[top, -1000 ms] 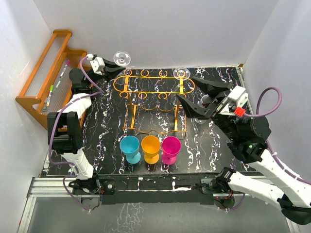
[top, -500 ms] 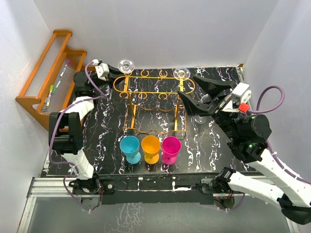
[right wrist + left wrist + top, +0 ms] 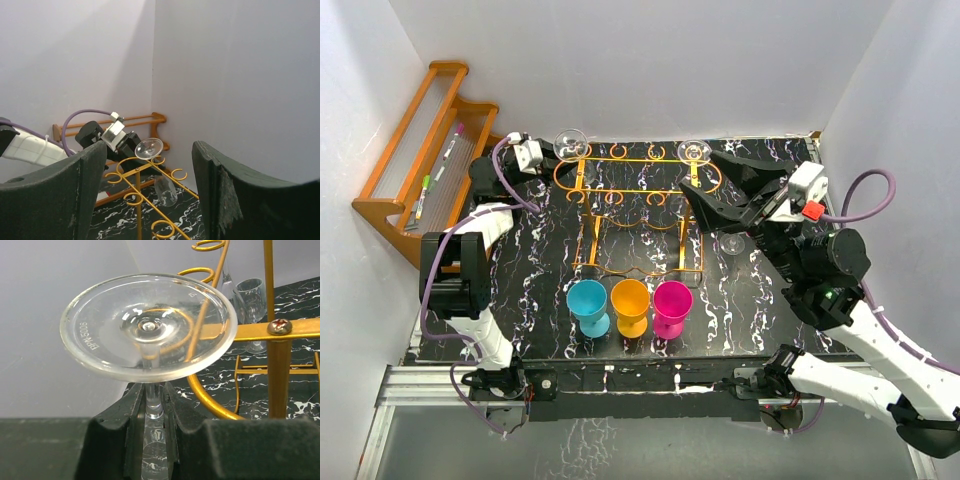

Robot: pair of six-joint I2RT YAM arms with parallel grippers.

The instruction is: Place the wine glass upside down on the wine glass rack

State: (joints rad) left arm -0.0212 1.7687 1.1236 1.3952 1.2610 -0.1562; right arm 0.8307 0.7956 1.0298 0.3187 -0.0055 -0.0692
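The left gripper (image 3: 554, 148) is seen clenched on the thin stem of the clear wine glass (image 3: 570, 140) in the upper left of the top view. In the left wrist view, the stem is pinched from either side by the black fingers (image 3: 125, 415) at the bottom centre. The glass's flat round foot fills the middle of that frame and is turned up towards the camera.

The glass is held at the left end of the orange metal wire wine glass rack (image 3: 640, 190), with its stem just outside the oval top frame. The curved end of that frame is seen through the foot; whether the two touch cannot be told.

The right gripper (image 3: 705, 178) is held released and empty at the right end of the rack, its wide black fingers (image 3: 60, 200) well apart. The round foot of a second clear glass (image 3: 694, 150) is seen at the upper right end of the rack.

A blue plastic goblet (image 3: 586, 300), an orange plastic goblet (image 3: 631, 298) and a pink plastic goblet (image 3: 672, 298) are lined up on the black marbled table (image 3: 540, 260), below the rack in the frame. A brown wooden stepped shelf (image 3: 415, 150) is set at the far left.
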